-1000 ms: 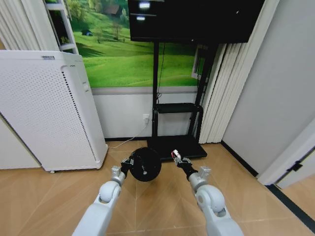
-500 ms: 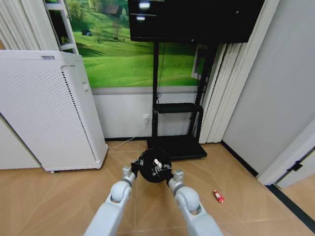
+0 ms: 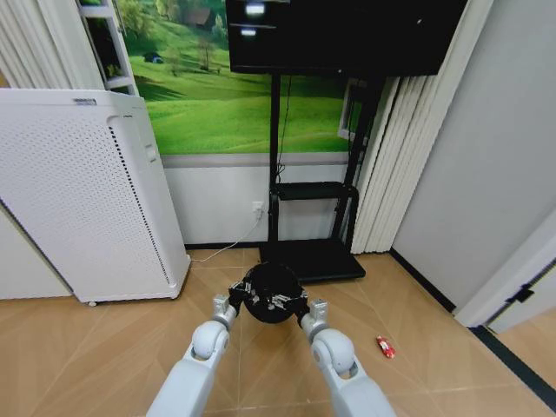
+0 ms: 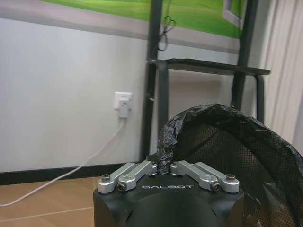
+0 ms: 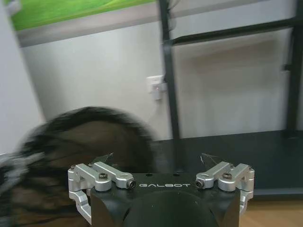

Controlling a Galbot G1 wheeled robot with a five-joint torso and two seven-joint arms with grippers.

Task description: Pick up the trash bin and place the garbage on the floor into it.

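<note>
A white perforated cabinet (image 3: 82, 195) stands well to the left of the grippers. Beyond them a black TV stand (image 3: 308, 217) carries a dark screen (image 3: 343, 35). A white wall socket (image 4: 123, 100) with trailing cable sits behind.

The word "GALBOT" stands in pale letters on the black body of the left gripper (image 4: 169, 165), just below its metal finger links. The same word "GALBOT" stands on the black body of the right gripper (image 5: 157, 161). A small nameplate on the white cabinet (image 3: 85, 102) cannot be read.
</note>
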